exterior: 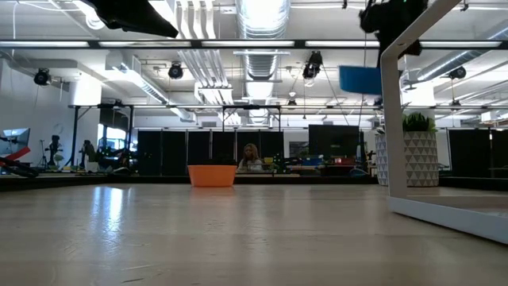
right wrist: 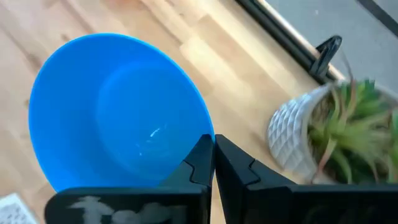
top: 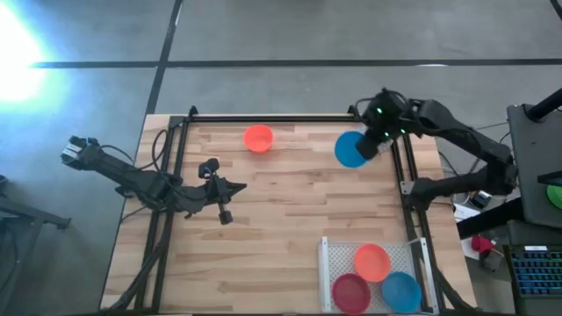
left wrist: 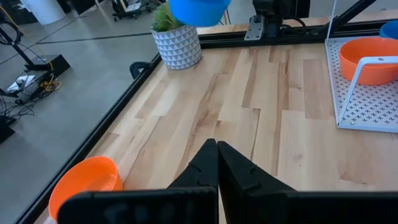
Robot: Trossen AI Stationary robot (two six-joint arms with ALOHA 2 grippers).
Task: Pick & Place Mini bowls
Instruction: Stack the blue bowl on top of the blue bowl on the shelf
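A blue mini bowl [top: 350,149] hangs in the air near the table's far right corner, held by my right gripper [top: 379,143]. The low view shows this blue bowl [exterior: 361,79] well above the table top. In the right wrist view, the right gripper [right wrist: 213,152] is shut on the blue bowl [right wrist: 118,112]. An orange mini bowl [top: 258,138] rests on its base near the far edge, also seen as the orange bowl [exterior: 212,175]. My left gripper [top: 239,185] waits shut over the table's left middle, its shut fingers [left wrist: 217,158] pointing across the table. My right gripper pinches the blue bowl's rim [right wrist: 205,127] between its two fingers, one inside the bowl and one outside, on the side toward the right edge. The bowl is lifted clear of the table, opening upward, and sticks out sideways from the fingers.
A white perforated rack [top: 338,256] at the near right corner holds an orange bowl [top: 372,262], a red bowl [top: 350,290] and a blue bowl [top: 401,290]. A white pot with a green plant [right wrist: 311,134] stands at the far right corner. Black rails [top: 263,118] frame the table.
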